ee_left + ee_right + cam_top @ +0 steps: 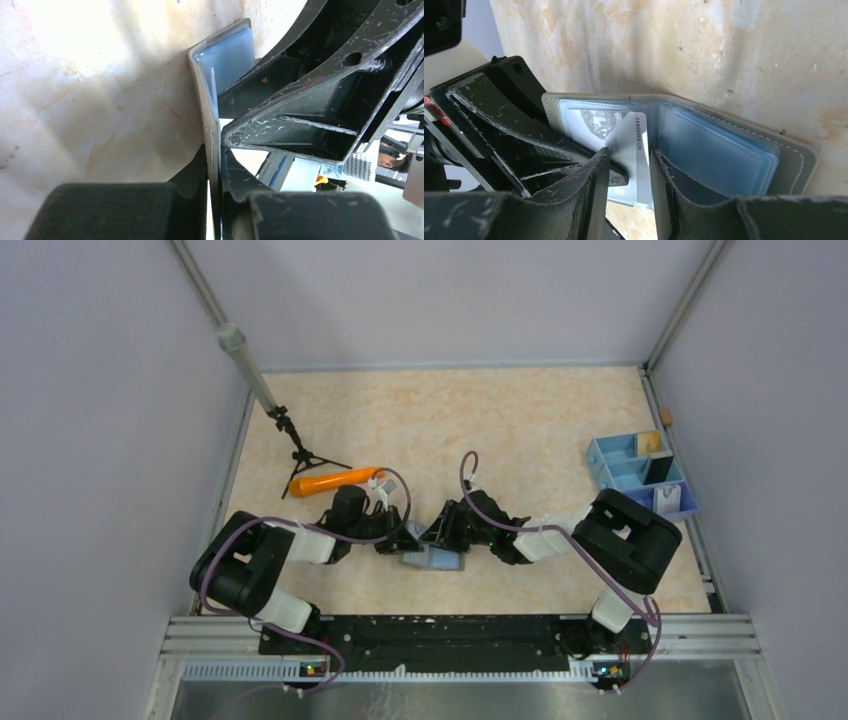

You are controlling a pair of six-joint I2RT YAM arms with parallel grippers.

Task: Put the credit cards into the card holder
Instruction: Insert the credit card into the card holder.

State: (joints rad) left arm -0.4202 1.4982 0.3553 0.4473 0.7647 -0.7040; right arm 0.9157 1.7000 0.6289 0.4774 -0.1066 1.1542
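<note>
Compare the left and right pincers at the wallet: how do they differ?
The left pincer is shut on the wallet's grey edge; the right pincer stands open. The left pincer meets the wallet edge-on; the right pincer faces its open blue inside, fingers either side of a white card that seems unpinched. Both work the same wallet at mid-table.

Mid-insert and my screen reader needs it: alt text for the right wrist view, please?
A white numbered card sits partly inside the left half of an open grey wallet with blue lining, seen between the parted fingers of the right gripper. The left gripper clamps the wallet's left flap, against a beige marbled table.
</note>
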